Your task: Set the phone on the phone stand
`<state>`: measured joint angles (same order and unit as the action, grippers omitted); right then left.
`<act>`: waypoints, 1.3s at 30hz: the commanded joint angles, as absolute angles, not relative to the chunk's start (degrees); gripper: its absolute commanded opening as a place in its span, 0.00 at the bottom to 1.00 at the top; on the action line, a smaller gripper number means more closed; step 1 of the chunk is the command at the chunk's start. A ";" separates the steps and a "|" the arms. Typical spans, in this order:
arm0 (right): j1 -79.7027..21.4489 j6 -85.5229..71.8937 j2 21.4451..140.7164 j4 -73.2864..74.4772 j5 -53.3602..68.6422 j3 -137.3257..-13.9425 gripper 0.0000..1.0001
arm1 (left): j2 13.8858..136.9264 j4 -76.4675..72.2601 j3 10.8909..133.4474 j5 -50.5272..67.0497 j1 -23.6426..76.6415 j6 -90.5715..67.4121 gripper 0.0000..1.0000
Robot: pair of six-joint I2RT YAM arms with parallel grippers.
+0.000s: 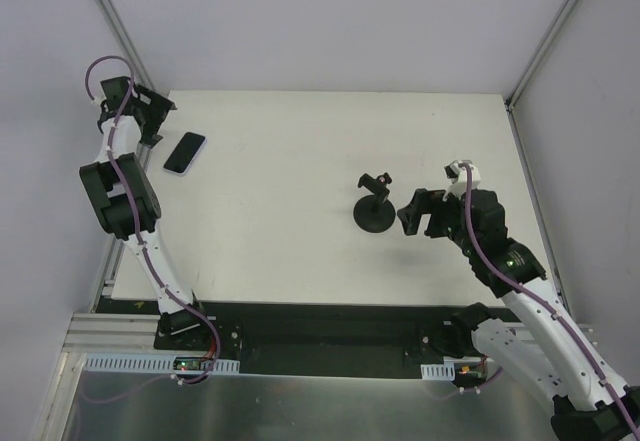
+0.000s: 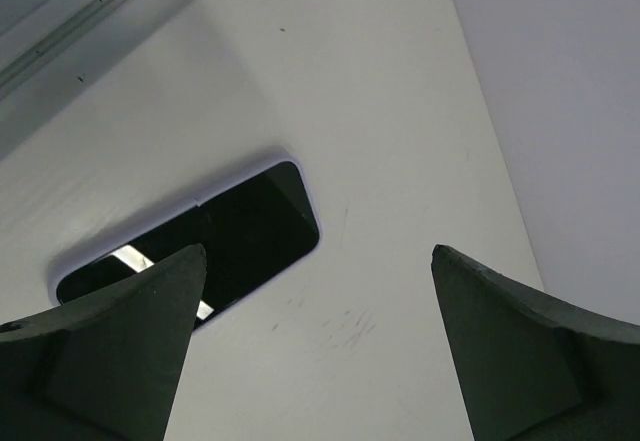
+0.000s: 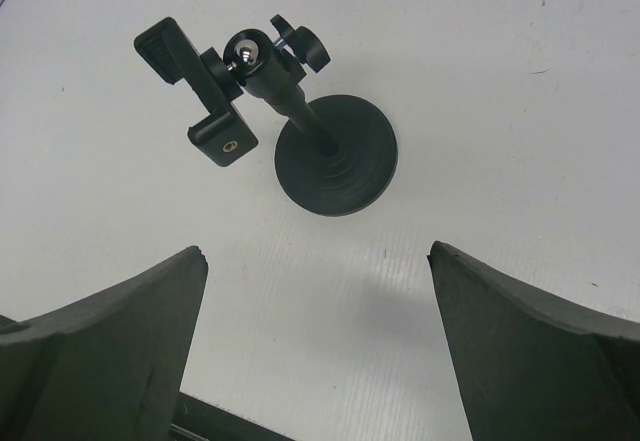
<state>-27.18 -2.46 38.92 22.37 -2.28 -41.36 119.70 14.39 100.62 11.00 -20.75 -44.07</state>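
The phone (image 1: 185, 153) lies flat on the white table (image 1: 300, 251) at the far left, screen dark, with a thin pale rim. My left gripper (image 1: 158, 119) hovers just beyond its far-left end, open and empty. In the left wrist view the phone (image 2: 230, 236) lies ahead and left of my left gripper (image 2: 318, 251), partly behind the left finger (image 2: 120, 341). The phone stand (image 1: 373, 217) stands right of centre, its clamp bracket (image 1: 376, 181) on top and empty. My right gripper (image 1: 408, 216) is open just right of its base. The right wrist view shows the phone stand (image 3: 340, 161) ahead of my right gripper (image 3: 318, 249).
White walls close the table in on the left, back and right, and a metal rail (image 1: 120, 31) runs along the left edge near the left gripper. The arm bases and a black strip (image 1: 320, 326) line the near edge.
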 commanded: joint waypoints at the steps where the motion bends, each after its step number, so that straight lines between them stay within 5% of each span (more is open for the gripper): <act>1: -26.89 -1.58 37.97 22.41 -2.55 -42.01 0.96 | 122.08 15.20 104.85 10.56 -22.50 -48.51 0.94; 13: -26.89 -0.88 36.83 24.78 -4.57 -43.06 0.96 | 131.57 16.34 111.88 9.67 -23.82 -52.56 0.98; 39: -26.81 -3.95 34.98 26.54 -3.34 -43.86 0.96 | 132.19 23.73 104.33 10.54 -23.91 -49.48 0.95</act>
<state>-27.07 -2.83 36.07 26.94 -3.79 -41.89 132.40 19.99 107.04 8.91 -23.03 -48.90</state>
